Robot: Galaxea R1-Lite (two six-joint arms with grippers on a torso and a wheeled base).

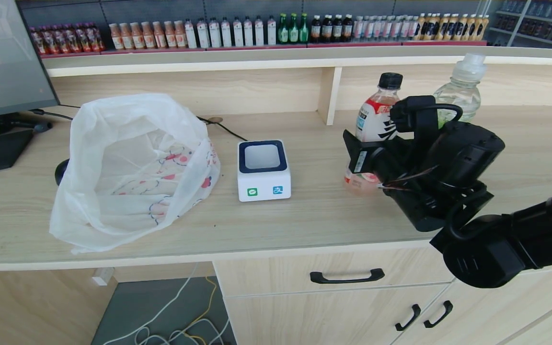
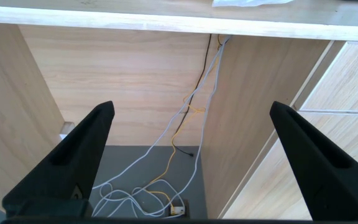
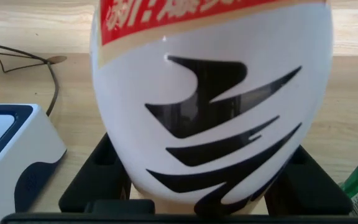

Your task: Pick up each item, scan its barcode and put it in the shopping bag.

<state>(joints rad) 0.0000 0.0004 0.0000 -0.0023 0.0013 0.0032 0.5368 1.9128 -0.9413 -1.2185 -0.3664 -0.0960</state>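
A drink bottle (image 1: 376,120) with a black cap and a white, red and black label (image 3: 210,112) stands upright on the wooden counter (image 1: 314,215), right of the scanner. My right gripper (image 1: 369,153) is shut on its lower half, with one finger (image 1: 352,148) showing on the bottle's left side. The white scanner (image 1: 262,170) with a dark blue rim (image 3: 11,149) sits mid-counter. The white plastic shopping bag (image 1: 132,167) stands open to its left. My left gripper (image 2: 188,118) hangs open below the counter's edge, holding nothing.
A clear bottle (image 1: 463,88) with a white cap stands behind my right arm. A monitor (image 1: 3,57) on a stand occupies the far left corner. A cable (image 1: 223,127) runs behind the scanner. A wooden divider (image 1: 328,96) rises at the back. Cables (image 2: 160,180) lie on the floor under the counter.
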